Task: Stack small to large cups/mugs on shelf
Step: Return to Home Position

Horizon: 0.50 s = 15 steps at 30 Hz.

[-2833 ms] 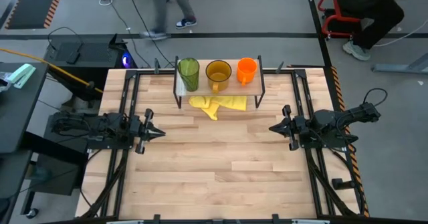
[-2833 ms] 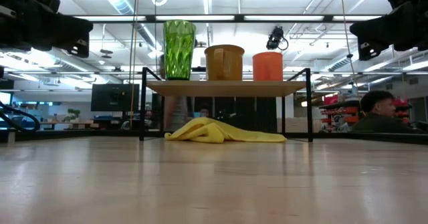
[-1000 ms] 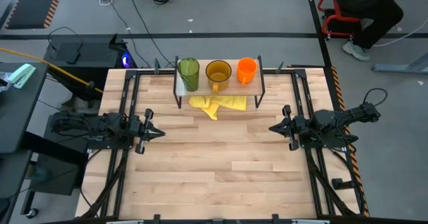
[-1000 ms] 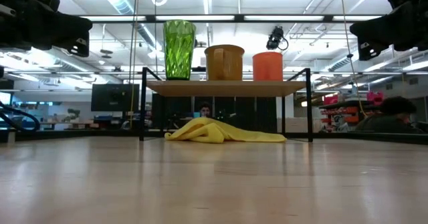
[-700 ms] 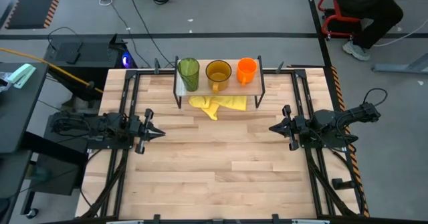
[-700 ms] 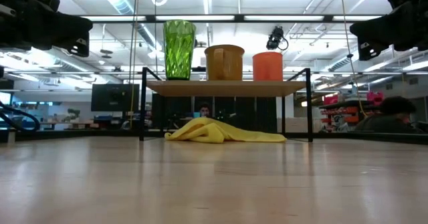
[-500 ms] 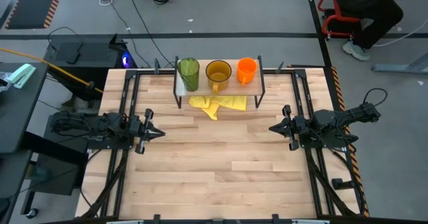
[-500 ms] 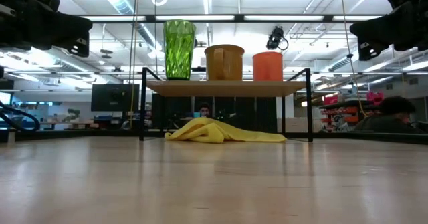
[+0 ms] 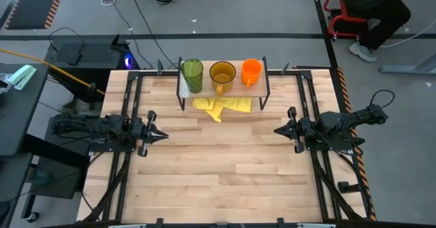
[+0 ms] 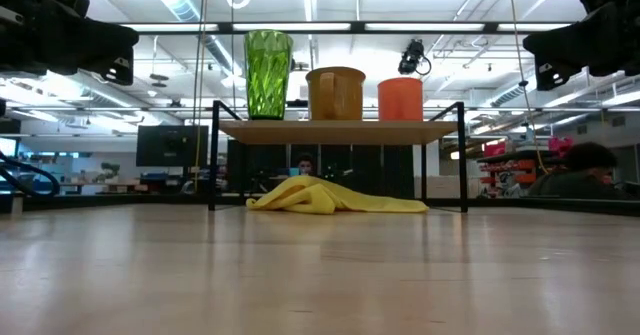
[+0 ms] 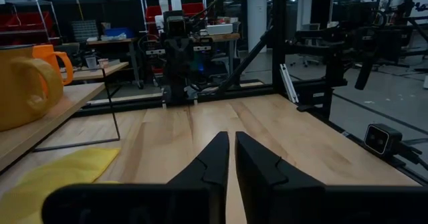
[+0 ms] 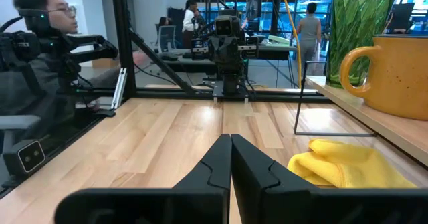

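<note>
1. The large light wooden tabletop has wide bare room across its middle and near side. Black frame rails run along its left and right edges, so I judge any arm motion is safest kept inward and clear of them.
2. The left gripper hangs at the left side and the right gripper at the right. Both point inward, are raised off the wood and sit well apart from the rack. Each has its fingers drawn together on nothing. The likely hazard is a swing toward the far side.
3. The small low shelf with a light wooden board and thin black wire legs stands at the far edge, centre. It looks light, and a knock could shove it off the far edge.
4. The crumpled yellow cloth lies under the shelf and spills toward the near side. A low finger could snag it.
5. The tall olive-green translucent tumbler stands upright at the board's left end. Being tallest, it would probably topple first.
6. The amber-yellow mug with a handle stands in the middle, its handle facing near.
7. The small bright orange mug stands at the right end, close to the board's edge.
</note>
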Available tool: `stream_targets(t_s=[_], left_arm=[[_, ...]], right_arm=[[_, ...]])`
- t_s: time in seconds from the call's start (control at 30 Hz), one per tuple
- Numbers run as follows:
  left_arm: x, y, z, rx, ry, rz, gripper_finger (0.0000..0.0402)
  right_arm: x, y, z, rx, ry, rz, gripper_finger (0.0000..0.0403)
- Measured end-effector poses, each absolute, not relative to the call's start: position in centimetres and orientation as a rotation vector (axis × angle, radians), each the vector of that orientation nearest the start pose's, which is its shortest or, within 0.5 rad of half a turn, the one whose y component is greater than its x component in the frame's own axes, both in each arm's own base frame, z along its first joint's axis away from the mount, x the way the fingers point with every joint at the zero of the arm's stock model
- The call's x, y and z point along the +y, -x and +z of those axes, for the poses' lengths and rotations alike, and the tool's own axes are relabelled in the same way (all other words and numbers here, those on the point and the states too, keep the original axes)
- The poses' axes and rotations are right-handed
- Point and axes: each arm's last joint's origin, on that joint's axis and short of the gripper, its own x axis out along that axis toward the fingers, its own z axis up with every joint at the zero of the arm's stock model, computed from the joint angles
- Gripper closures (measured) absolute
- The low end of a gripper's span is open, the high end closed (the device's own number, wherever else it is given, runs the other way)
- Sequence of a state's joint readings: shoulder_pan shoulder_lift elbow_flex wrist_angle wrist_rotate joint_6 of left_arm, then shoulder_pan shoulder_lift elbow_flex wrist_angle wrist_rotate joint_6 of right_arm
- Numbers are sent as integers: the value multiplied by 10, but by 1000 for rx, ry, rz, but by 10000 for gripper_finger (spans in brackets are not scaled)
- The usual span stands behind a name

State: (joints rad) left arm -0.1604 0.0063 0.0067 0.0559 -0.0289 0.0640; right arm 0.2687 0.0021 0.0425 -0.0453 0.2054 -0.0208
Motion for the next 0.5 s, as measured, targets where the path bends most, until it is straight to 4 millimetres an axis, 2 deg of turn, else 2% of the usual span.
stream_targets(t_s=[0.5], left_arm=[[-15, -96, 171, -60, -59, -130, 373]], right_arm=[[19, -93, 173, 4, 22, 63, 387]])
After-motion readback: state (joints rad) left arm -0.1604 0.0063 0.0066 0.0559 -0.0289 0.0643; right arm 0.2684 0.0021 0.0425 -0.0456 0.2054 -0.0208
